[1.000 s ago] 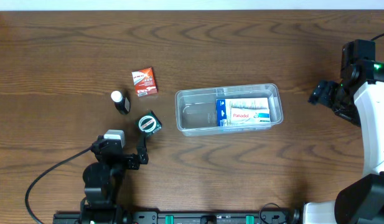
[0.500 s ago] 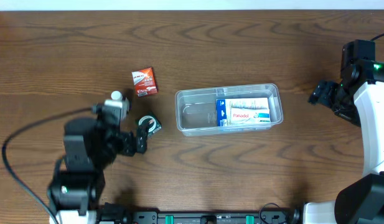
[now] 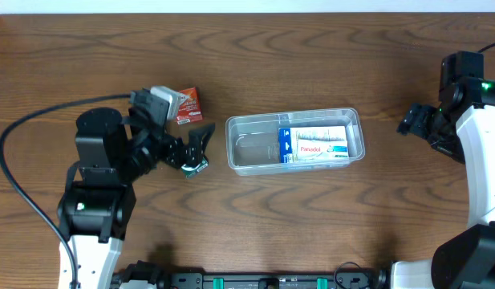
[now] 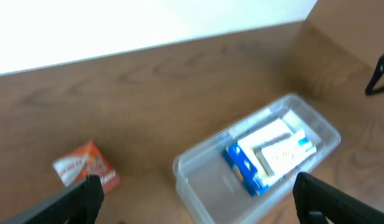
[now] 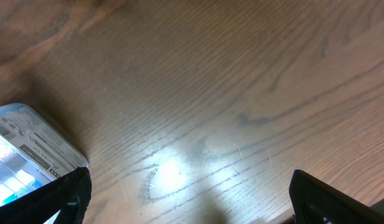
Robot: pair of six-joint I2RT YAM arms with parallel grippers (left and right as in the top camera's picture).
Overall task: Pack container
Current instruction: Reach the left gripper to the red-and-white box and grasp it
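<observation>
Backing off, I'd say: left hand (image 3: pixel 200 148), wide open and empty, rises just left of the container (image 3: pixel 249 152) over a black item (image 3: pixel 196 167).

"Panadol" on white box (image 3: pixel 318 148) inside container (image 3: pixel 255 150)

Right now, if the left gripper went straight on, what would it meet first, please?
Probably nothing close by; the left gripper would pass high above the container.
</observation>
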